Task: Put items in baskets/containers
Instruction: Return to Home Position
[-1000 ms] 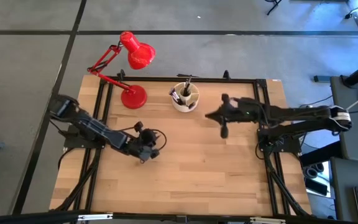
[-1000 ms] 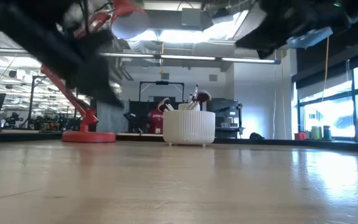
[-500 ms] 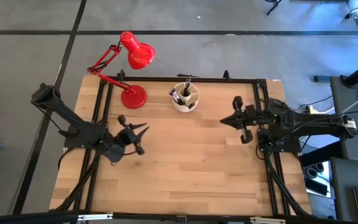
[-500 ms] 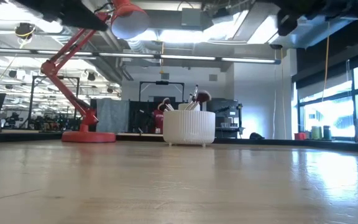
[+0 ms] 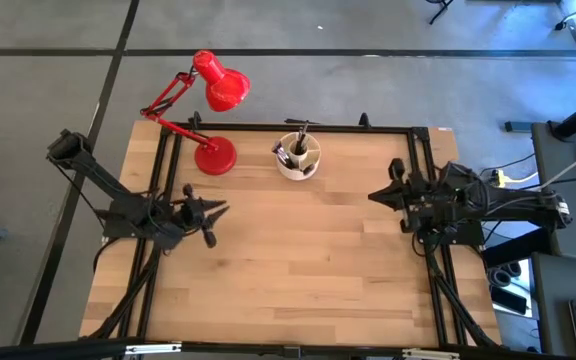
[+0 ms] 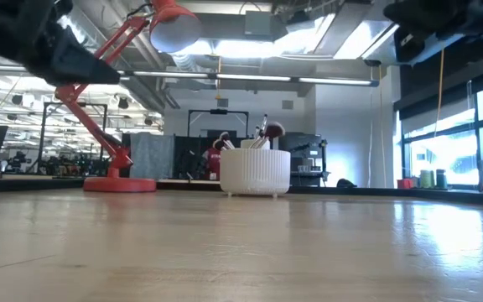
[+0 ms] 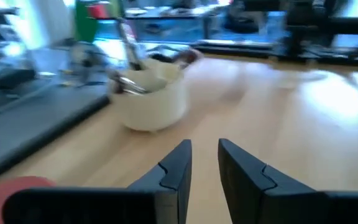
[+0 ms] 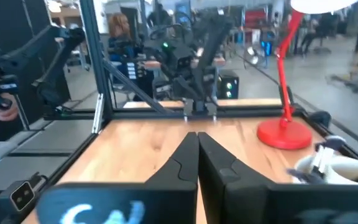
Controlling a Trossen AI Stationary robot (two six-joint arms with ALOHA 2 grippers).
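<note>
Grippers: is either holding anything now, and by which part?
Nothing is held. The left gripper is open and empty, the right gripper shut on nothing; the makeup brushes stand in the white organiser.

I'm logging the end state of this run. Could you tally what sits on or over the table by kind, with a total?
red desk lamp: 1
cream organiser: 1, holding brushes too bunched to count
grippers: 2, the left gripper open and the right gripper shut, both empty
Total: 4
</note>
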